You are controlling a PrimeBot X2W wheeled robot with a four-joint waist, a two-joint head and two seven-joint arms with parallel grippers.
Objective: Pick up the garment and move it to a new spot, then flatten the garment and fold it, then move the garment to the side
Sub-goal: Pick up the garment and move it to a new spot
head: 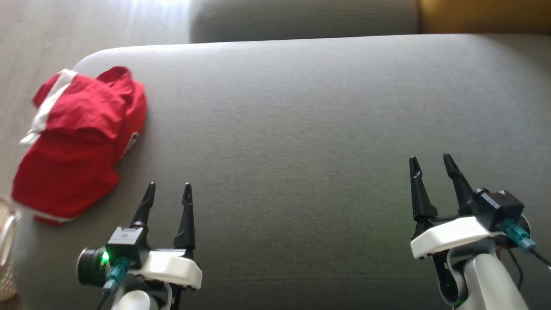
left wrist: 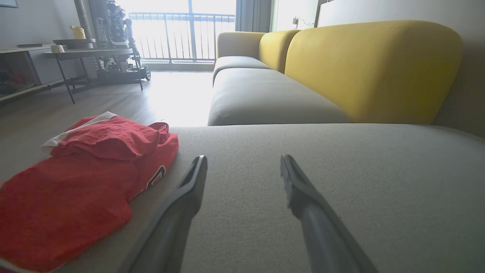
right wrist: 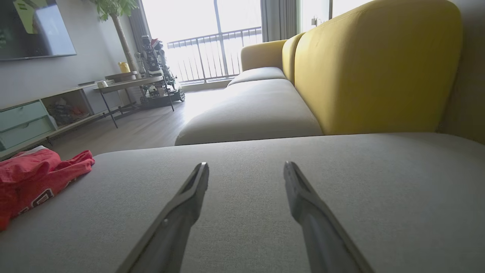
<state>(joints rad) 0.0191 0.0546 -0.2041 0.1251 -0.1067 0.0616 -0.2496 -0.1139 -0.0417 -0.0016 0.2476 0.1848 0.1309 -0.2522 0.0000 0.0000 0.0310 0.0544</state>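
Observation:
The garment (head: pixel 82 142) is a red jersey with white trim, lying bunched at the left edge of the grey sofa cushion (head: pixel 301 129), partly hanging over it. The same garment (left wrist: pixel 83 174) fills the lower left of the left wrist view, and the garment (right wrist: pixel 34 178) sits far left in the right wrist view. My left gripper (head: pixel 168 191) is open just right of and nearer than the jersey, with nothing between its fingers. My right gripper (head: pixel 430 165) is open over bare cushion at the right, far from the garment.
A yellow backrest (left wrist: pixel 363 68) borders the cushion on the right. A second grey seat cushion (left wrist: pixel 265 98) lies beyond. Wooden floor (left wrist: pixel 125 98) is left of the sofa, with a table (left wrist: pixel 91 53) and shelving farther off. A woven basket (head: pixel 6 254) sits at the lower left edge.

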